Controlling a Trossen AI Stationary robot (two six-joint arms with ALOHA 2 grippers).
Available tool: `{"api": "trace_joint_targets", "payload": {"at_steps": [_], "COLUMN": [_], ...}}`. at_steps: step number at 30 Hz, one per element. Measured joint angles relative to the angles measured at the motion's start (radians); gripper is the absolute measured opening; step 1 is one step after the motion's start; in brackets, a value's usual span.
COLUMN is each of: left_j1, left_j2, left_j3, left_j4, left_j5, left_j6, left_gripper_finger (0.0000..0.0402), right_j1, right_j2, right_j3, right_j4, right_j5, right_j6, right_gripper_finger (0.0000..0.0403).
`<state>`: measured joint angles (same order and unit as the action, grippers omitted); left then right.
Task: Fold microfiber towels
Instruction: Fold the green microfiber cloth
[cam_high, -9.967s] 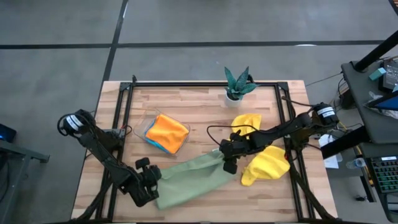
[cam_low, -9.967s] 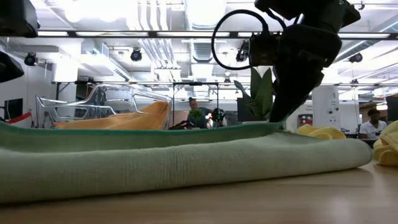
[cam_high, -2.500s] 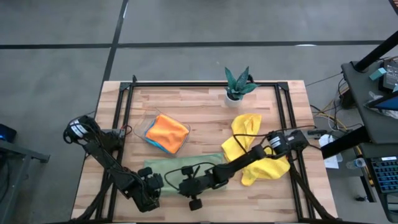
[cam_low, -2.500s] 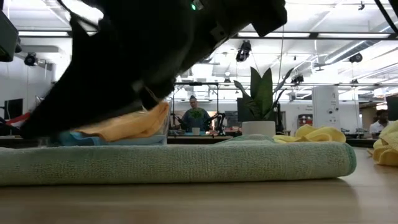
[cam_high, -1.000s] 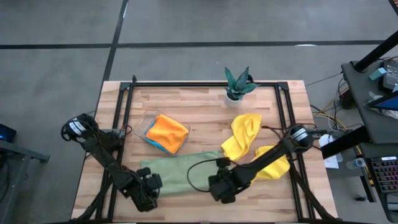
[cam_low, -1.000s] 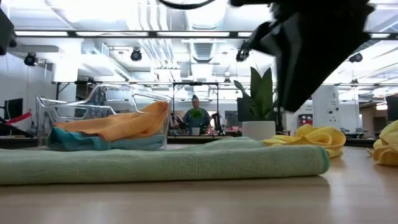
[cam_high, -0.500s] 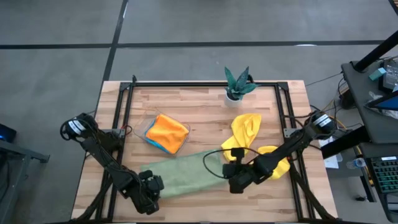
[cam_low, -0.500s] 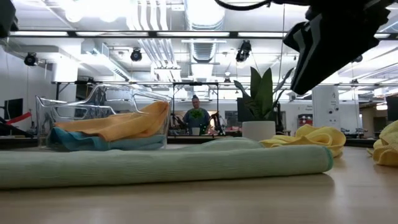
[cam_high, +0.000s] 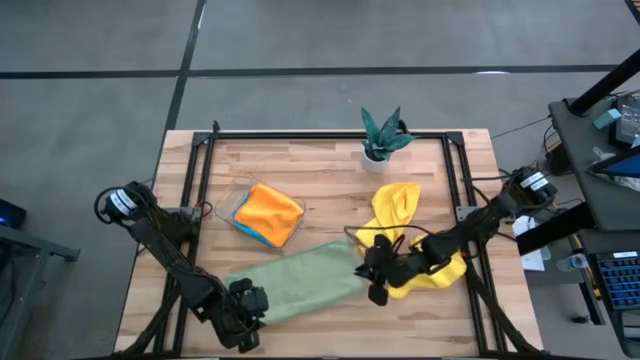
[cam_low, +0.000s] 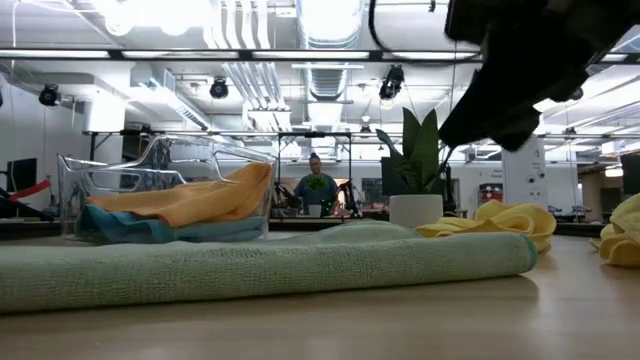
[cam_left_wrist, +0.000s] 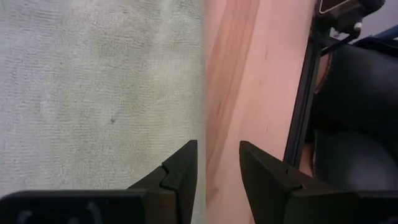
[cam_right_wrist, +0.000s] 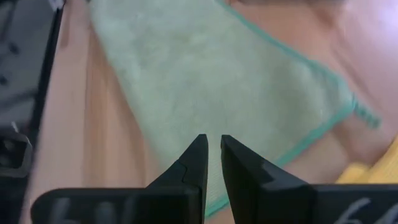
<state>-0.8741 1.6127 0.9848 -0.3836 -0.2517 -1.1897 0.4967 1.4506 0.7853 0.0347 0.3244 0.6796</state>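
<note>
The pale green towel is laid as a long folded band across the worktop toward 6 o'clock. Its 9 o'clock end is overhung by the left gripper, whose fingers are held slightly apart and empty in the left wrist view. At its 3 o'clock end the right gripper is poised above the cloth, fingers nearly pressed together, nothing pinched. A second fold seems in hand; an end must next be pinched and carried over.
</note>
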Motion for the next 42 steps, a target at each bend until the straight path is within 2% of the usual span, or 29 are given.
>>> {"api": "trace_joint_targets", "payload": {"at_steps": [5, 10, 16, 20, 24, 33, 36, 39, 42], "left_j1": [0.002, 0.003, 0.004, 0.004, 0.004, 0.006, 0.011, 0.018, 0.028], "left_j2": [0.0, 0.0, 0.0, 0.0, 0.0, 0.0, 0.0, 0.0, 0.0], "left_j3": [-0.001, -0.004, -0.035, -0.062, -0.076, -0.15, -0.184, -0.203, -0.205], "left_j4": [0.002, 0.002, 0.001, 0.001, 0.008, 0.072, 0.125, 0.156, 0.163], "left_j5": [-0.093, -0.227, -0.353, -0.378, -0.38, -0.414, -0.415, -0.416, -0.418], "left_j6": [0.042, 0.123, 0.179, 0.176, 0.176, 0.175, 0.175, 0.175, 0.176], "left_gripper_finger": [0.0104, 0.0104, 0.0104, 0.0104, 0.0104, 0.0104, 0.0104, 0.0104, 0.0104], "right_j1": [-0.013, -0.02, -0.068, -0.11, -0.133, -0.138, -0.137, -0.139, -0.138], "right_j2": [0.018, 0.036, 0.084, 0.13, 0.154, 0.225, 0.26, 0.288, 0.298], "right_j3": [0.007, 0.026, 0.026, 0.031, 0.041, 0.042, 0.044, 0.045, 0.05], "right_j4": [0.0, -0.009, -0.037, -0.034, -0.051, -0.039, 0.038, 0.149, 0.185], "right_j5": [-0.081, -0.066, -0.027, -0.026, -0.035, -0.033, -0.035, -0.084, -0.099], "right_j6": [0.208, 0.329, 0.385, 0.373, 0.359, 0.368, 0.368, 0.328, 0.304], "right_gripper_finger": [0.0069, 0.0134, 0.0204, 0.0232, 0.0245, 0.0247, 0.0247, 0.0247, 0.0247]}}
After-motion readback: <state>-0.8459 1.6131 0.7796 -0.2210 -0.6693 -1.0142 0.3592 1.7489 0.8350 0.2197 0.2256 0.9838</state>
